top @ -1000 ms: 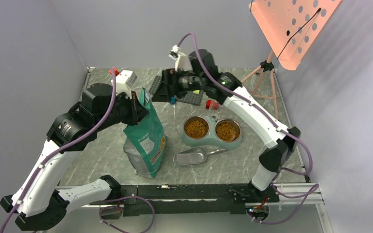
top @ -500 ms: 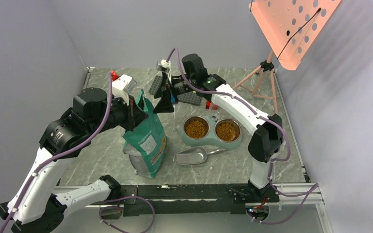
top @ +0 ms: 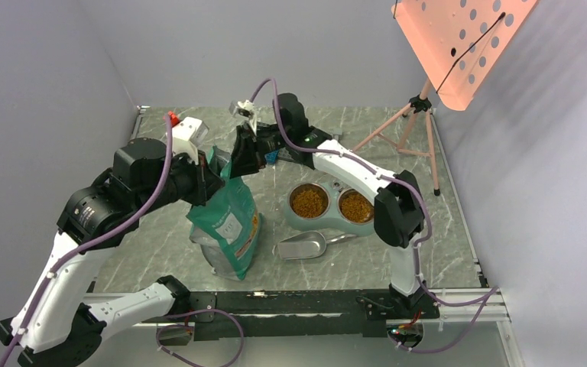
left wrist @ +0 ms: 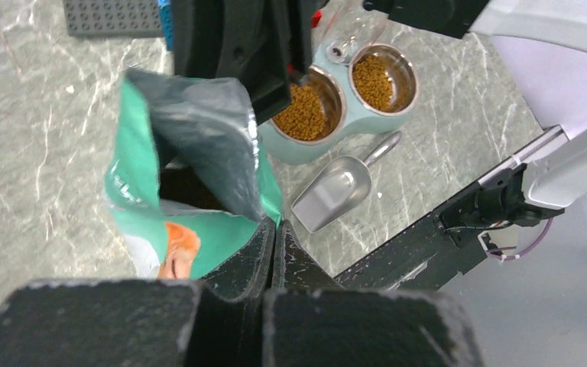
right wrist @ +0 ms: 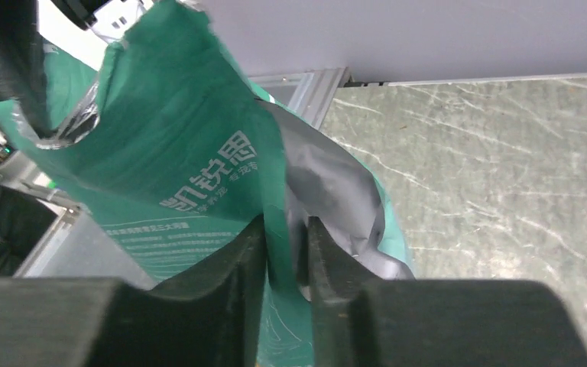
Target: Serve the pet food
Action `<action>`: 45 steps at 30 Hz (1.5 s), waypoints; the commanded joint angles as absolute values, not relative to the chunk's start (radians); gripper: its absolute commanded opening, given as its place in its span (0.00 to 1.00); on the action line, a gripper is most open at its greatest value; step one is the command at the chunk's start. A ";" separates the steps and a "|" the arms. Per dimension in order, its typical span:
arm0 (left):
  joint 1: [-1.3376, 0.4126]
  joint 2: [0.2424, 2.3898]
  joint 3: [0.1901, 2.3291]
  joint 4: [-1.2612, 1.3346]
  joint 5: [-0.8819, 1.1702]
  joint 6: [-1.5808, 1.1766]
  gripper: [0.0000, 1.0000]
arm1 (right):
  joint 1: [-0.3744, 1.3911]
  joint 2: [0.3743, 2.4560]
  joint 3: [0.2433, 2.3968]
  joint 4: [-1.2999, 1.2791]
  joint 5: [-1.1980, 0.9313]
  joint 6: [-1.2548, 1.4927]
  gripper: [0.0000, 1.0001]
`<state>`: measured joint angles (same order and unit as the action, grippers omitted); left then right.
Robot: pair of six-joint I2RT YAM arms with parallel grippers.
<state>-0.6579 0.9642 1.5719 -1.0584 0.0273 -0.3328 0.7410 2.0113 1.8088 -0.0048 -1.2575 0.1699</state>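
- The pet food [top: 309, 202] is a loose mass of small orange-brown pellets, matte and grainy against the shiny steel.
- It lies in both of the 2 round bowls of a grey-green twin dish [top: 332, 224] on the marble-patterned table [top: 160, 245], right of centre. In the left wrist view each bowl [left wrist: 306, 108] looks well filled, with the steel rim showing around the heap.
- A teal-and-white pouch [top: 231, 222] stands to the left of the dish, apart from it, with its top spread open. Its mouth is dark inside, and I cannot tell whether it holds kibble.
- The left gripper [left wrist: 274, 238] has its fingers pressed together on the near edge of the pouch's top.
- The right gripper [right wrist: 281, 229] has its fingers drawn in to a narrow slit, with the pouch's green film pinched between them at the far edge.
- A metal scoop [top: 303, 246] lies empty on the table just in front of the dish.
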 commanded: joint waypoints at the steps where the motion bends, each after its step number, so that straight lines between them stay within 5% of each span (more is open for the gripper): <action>1: -0.658 0.968 1.612 -1.134 -0.085 -0.378 0.00 | 0.712 1.893 1.669 0.435 -1.293 0.469 0.17; 3: -0.658 0.969 1.620 -1.154 -0.150 -0.390 0.00 | 0.695 1.847 1.608 0.498 -1.243 0.517 0.00; 10: -0.650 0.993 1.693 -1.206 -0.486 -0.376 0.00 | 0.676 1.621 1.438 0.265 -0.736 0.324 0.00; 16: -0.567 1.016 1.690 -1.076 -0.449 -0.297 0.00 | 0.691 1.459 1.321 0.169 -0.404 0.333 0.00; 28: -0.481 0.978 1.696 -1.063 -0.147 -0.327 0.00 | 0.756 1.450 1.321 0.092 -0.589 0.274 0.00; 29: -0.481 0.957 1.668 -1.052 -0.127 -0.337 0.00 | 0.750 1.462 1.336 0.076 -0.634 0.255 0.03; 32: -0.482 0.893 1.575 -0.967 -0.051 -0.361 0.00 | 0.731 1.524 1.396 0.048 -0.731 0.232 0.50; 34: -0.480 0.884 1.562 -0.960 -0.032 -0.382 0.00 | 0.716 1.564 1.446 0.045 -0.789 0.218 0.67; 39: -0.481 0.908 1.596 -0.991 -0.009 -0.372 0.00 | 0.698 1.682 1.572 0.044 -0.976 0.183 0.84; 45: -0.480 0.916 1.597 -0.991 -0.021 -0.380 0.00 | 0.730 1.766 1.691 0.029 -1.086 0.201 0.79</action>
